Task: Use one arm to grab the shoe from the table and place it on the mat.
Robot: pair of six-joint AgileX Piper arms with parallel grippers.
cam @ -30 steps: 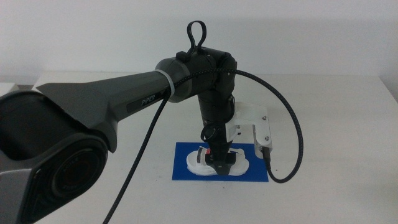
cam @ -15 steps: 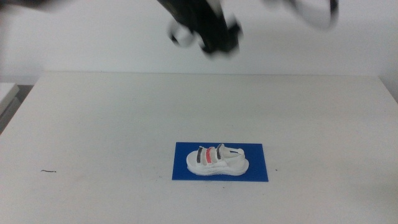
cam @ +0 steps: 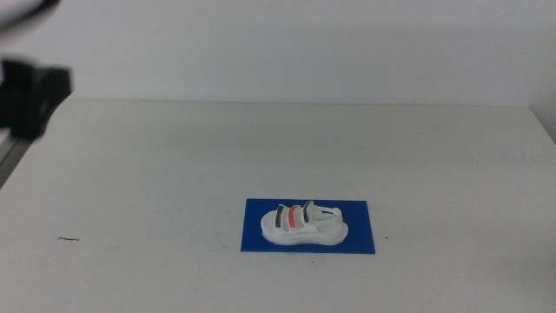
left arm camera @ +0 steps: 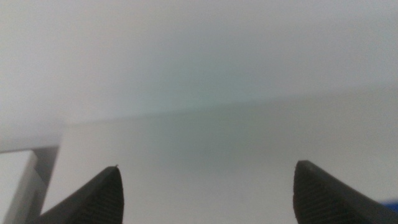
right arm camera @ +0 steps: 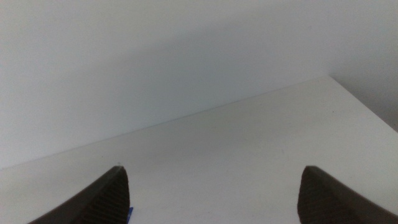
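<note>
**Clerk:** On the mat (cam: 360,244), item one: the shoe (cam: 304,225), white sandal type, two dark straps with a red one between, lying on its sole inside the blue rectangle and touching nothing else. You can log it as placed.

**Operator:** And the mat?

**Clerk:** Item two: deep blue, flat on the table (cam: 174,174), near the front edge and a little right of centre. Blue shows on every side of the shoe, though only a thin strip at the front.

**Operator:** What about the grippers?

**Clerk:** Item three: left gripper (left arm camera: 205,193), jaws spread wide with nothing between them; its wrist view looks out over bare tabletop toward the wall. In the middle view a blurred dark shape at the upper left edge (cam: 30,96) is probably part of that arm, well apart from the shoe. Item four: right gripper (right arm camera: 211,193), jaws likewise spread and holding nothing, out of the middle view; a sliver of blue shows at the edge of its wrist view, which may be the mat.

**Operator:** So which step am I on?

**Clerk:** By my reading the placing step is finished: shoe on mat, neither gripper on it. You have only the retreat left. Your next move calls for parking the left arm clear of the table without sweeping back over the shoe. I see no regrasp needed.
</note>
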